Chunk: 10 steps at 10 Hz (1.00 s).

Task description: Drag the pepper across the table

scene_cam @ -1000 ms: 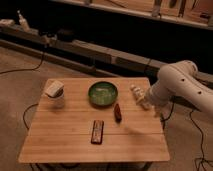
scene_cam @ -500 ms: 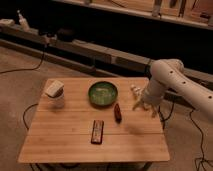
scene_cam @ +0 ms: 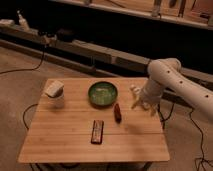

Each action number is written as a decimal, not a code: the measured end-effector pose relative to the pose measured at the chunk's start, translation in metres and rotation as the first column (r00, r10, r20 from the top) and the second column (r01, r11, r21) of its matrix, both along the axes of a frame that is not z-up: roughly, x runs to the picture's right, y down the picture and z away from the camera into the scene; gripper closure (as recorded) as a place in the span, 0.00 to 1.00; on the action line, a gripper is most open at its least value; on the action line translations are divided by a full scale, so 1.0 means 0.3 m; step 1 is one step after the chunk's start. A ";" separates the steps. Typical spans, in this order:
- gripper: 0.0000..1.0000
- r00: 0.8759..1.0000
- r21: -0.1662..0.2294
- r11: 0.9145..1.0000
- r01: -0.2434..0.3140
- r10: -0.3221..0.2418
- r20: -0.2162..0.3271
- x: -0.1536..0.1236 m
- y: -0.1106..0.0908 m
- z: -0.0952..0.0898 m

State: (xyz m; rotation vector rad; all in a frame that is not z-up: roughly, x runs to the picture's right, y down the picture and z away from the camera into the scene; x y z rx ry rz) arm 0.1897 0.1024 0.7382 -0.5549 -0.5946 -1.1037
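The table (scene_cam: 75, 145) and everything on it lie as they did a second ago — only the arm (scene_cam: 172, 80) has moved, swinging in from the right edge over the table's right side. The green bowl (scene_cam: 103, 93) sits unmoved at the middle back, and the dark flat block (scene_cam: 97, 131) lies nearer the front. The gripper (scene_cam: 142, 107) now hangs well above the table, near the pepper's right and still apart from it; its fingers seem to be spread and hold nothing, though the view is soft there. The pepper (scene_cam: 117, 112) lies just in front of the bowl, to its right, where it was. The approach is closing — no contact yet, so the drag has not begun.
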 end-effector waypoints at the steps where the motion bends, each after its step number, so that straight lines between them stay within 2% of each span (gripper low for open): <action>1: 0.35 0.999 0.019 0.999 0.030 -0.031 0.026 -0.037 -0.020 0.036; 3: 0.35 0.996 0.022 0.996 0.085 -0.085 0.031 -0.048 -0.023 0.103; 7: 0.35 0.983 -0.001 0.983 0.183 -0.183 -0.013 -0.064 0.004 0.235; 8: 0.35 0.983 -0.003 0.983 0.184 -0.184 -0.013 -0.083 0.008 0.260; 10: 0.35 0.989 0.014 0.989 0.148 -0.148 0.013 -0.156 0.001 0.316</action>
